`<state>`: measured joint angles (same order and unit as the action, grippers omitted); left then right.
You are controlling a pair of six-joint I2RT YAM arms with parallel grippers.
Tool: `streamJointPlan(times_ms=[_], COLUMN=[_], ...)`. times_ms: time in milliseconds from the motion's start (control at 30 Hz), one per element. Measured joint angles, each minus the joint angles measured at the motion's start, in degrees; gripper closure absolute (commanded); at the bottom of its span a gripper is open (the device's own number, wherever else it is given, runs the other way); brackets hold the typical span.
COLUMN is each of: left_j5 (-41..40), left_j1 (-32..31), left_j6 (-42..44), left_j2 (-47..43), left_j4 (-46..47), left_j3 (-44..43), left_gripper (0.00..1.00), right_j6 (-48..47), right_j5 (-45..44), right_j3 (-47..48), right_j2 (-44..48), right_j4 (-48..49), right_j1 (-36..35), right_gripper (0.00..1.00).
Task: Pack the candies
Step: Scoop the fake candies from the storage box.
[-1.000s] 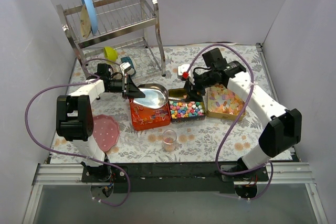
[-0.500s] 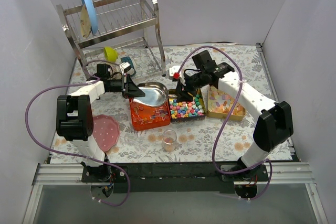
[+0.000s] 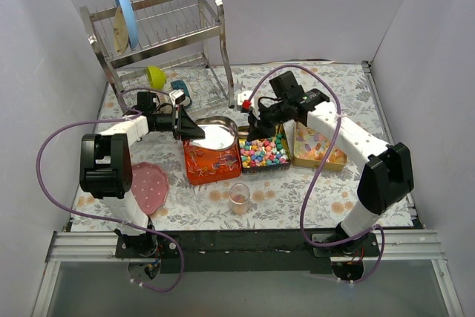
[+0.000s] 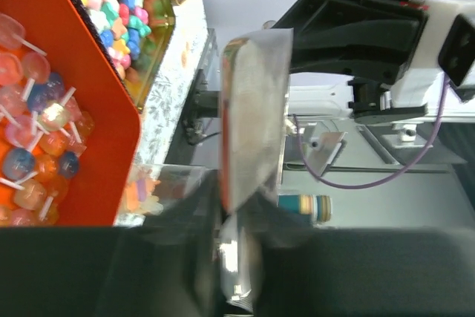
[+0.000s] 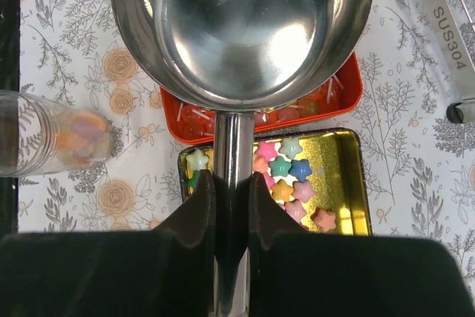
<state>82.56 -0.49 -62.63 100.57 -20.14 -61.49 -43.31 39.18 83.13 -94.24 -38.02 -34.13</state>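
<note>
A steel scoop (image 3: 214, 136) hangs over the orange tin (image 3: 194, 171) of clear-wrapped candies (image 4: 37, 139). My left gripper (image 3: 183, 125) is opening to let go of the scoop's rim, which shows edge-on in the left wrist view (image 4: 252, 124). My right gripper (image 5: 232, 183) is shut on the scoop's handle (image 5: 233, 146), with the empty bowl (image 5: 241, 27) ahead of it. Pastel star candies (image 5: 289, 176) lie in the middle gold tin (image 3: 263, 155). Flat pastel candies (image 3: 319, 146) fill the right gold tin.
A clear cup (image 3: 239, 197) holding a few candies stands in front of the tins. A pink plate (image 3: 151, 185) lies at the front left. The dish rack (image 3: 159, 35) with a blue plate stands at the back left, a yellow cup (image 3: 156, 76) under it.
My right gripper has moved a little left to the scoop's handle and closed on it. The left gripper has begun to open at the rim.
</note>
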Motion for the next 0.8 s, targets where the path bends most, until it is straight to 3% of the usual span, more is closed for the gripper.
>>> streamJointPlan(times_ms=[67, 167, 467, 600, 800], left_j5=[0.39, -0.17, -4.85, -6.51, -11.63], left_j1=[0.00, 0.00, 0.02, 0.02, 0.02], left_j6=[-0.55, 0.13, 5.68, 7.85, 10.29], left_j2=[0.20, 0.22, 0.26, 0.90, 2.25], left_j4=[0.46, -0.52, -5.22, -6.64, -8.11], left_j3=[0.07, -0.04, -0.11, -0.59, -1.88], left_gripper=[0.45, 0.37, 0.35, 0.35, 0.35], right_j6=[0.52, 0.04, -10.54, -19.41, -30.49], right_j5=[-0.90, -2.73, -6.80, -13.25, -23.28], right_j3=[0.61, 4.02, 8.70, 13.88, 15.63], right_j2=[-0.57, -2.69, -1.33, -1.99, -2.64], right_j4=[-0.98, -4.59, -17.94, -28.41, -33.59], right_j1=[-0.17, -0.15, 8.85, 13.03, 14.78], right_gripper=[0.99, 0.99, 0.99, 0.99, 0.99])
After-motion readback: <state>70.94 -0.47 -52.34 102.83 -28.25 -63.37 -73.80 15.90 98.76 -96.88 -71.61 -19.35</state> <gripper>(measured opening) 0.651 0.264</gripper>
